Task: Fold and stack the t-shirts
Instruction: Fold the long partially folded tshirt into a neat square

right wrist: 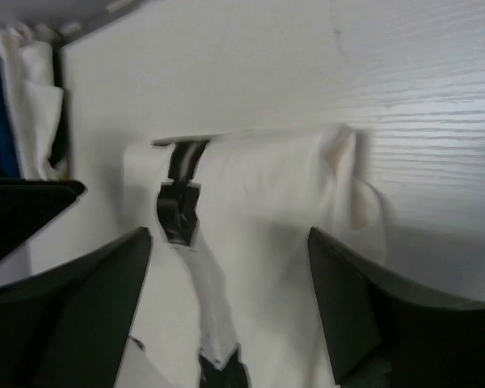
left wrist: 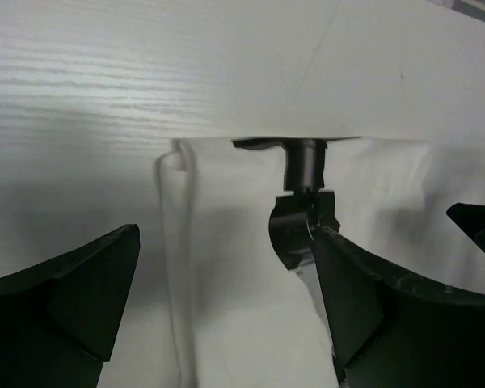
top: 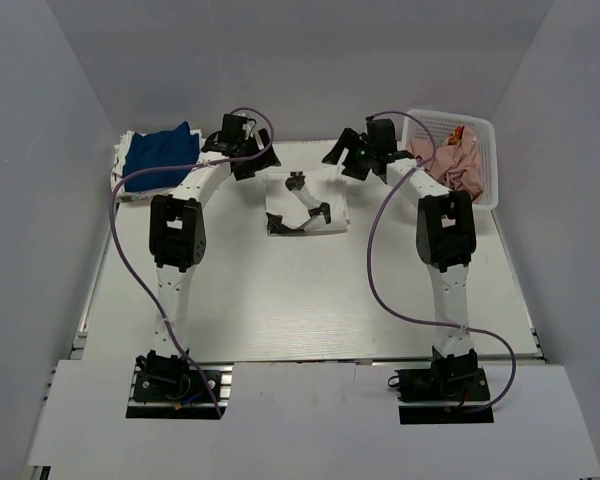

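Since white t-shirt (top: 332, 218) is soft, light and limp, expect sag and bunching. Lies mid-table toward far edge. Left gripper (top: 263, 160) and right gripper (top: 344, 160) spread wide above it, empty. Pinch far edge corners. Folded stack (top: 160, 152) far left.

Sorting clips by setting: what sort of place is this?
Probably a robotics lab test cell, not a home: left arm and right arm bolted to a white table, plain walls boxing it in, folded shirts stacked in a corner.
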`<control>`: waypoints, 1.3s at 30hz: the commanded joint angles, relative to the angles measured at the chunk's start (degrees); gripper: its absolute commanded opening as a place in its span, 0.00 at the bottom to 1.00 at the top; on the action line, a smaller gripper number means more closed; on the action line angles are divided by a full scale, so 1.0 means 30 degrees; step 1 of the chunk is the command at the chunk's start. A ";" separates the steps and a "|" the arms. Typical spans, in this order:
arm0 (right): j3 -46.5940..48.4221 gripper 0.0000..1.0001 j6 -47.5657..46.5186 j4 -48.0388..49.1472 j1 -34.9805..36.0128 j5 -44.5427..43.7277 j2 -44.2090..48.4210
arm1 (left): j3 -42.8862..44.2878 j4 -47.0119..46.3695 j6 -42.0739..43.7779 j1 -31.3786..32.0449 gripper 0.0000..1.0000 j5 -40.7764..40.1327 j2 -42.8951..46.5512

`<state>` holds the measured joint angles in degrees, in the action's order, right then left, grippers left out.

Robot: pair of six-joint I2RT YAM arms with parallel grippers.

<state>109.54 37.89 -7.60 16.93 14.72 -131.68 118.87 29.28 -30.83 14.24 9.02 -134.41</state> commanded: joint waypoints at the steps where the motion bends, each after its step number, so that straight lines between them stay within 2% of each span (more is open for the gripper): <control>1: 0.1662 0.90 0.0291 -0.0427 -0.0369 0.1656 -0.0551 | 0.3267 0.1696 0.1048 -0.0381 1.00 0.0598 0.0037; 2: 0.1517 0.90 0.0087 -0.0253 -0.0311 0.1540 -0.0348 | 0.3094 0.1696 0.1338 -0.0381 1.00 0.0801 0.0269; 6: -0.1169 0.90 -0.0763 0.0713 0.0069 0.0750 0.2921 | -0.1258 0.0146 0.1956 0.0117 1.00 0.0803 0.3107; 8: -0.3657 0.90 -0.0998 0.1647 0.0244 0.0631 0.4361 | -0.2876 -0.0703 0.1956 0.0322 1.00 0.1998 0.4720; 9: -0.4250 0.90 -0.1028 0.1856 0.0304 0.0659 0.5125 | -0.4596 -0.1083 0.1753 0.0496 1.00 0.3107 0.5218; 11: -0.6244 0.90 -0.1204 0.2297 0.0538 0.0834 0.6068 | -0.7117 -0.2372 0.1490 0.0701 1.00 0.3323 0.6533; 14: -0.8500 0.90 -0.0883 0.3754 0.0802 0.2179 0.6919 | -0.8883 -0.3545 0.0991 0.1198 1.00 0.4720 0.7008; 18: -1.0608 0.90 0.0024 0.5166 0.1416 0.3849 0.6775 | -0.9564 -0.3929 0.0814 0.2019 1.00 0.5930 0.6194; 23: -1.2603 0.90 0.1606 0.6369 0.1272 0.4611 0.5050 | -1.0529 -0.2466 0.0464 0.2285 1.00 0.4732 0.5079; 25: -1.3275 0.90 0.1579 0.6282 0.0978 0.4322 0.4432 | -1.1494 -0.2054 0.0081 0.2285 1.00 0.3676 0.5077; 28: -1.4387 0.90 0.1638 0.5960 0.0861 0.3125 0.4517 | -1.3307 -0.2989 -0.0183 0.2285 1.00 0.3294 0.5543; 30: -1.4713 0.90 0.1434 0.5725 0.0861 0.3004 0.4663 | -1.3517 -0.2583 -0.0183 0.2285 1.00 0.3293 0.5371; 35: -1.4745 0.90 -0.0586 0.4380 0.1124 0.1892 0.6741 | -1.3080 -0.1412 0.0257 0.2285 1.00 0.2622 0.6304; 38: -1.4308 0.90 -0.2226 0.3297 0.1242 0.1191 0.9137 | -1.2553 -0.1234 0.0462 0.2285 1.00 0.2415 0.8089; 39: -1.4392 0.90 -0.3012 0.2568 0.1300 0.0607 0.9552 | -1.2553 -0.1234 0.0636 0.2285 1.00 0.1602 0.8587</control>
<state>66.50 36.32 6.79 20.69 22.00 -109.67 81.06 20.80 -30.74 21.56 19.35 -116.01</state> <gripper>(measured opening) 0.902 0.994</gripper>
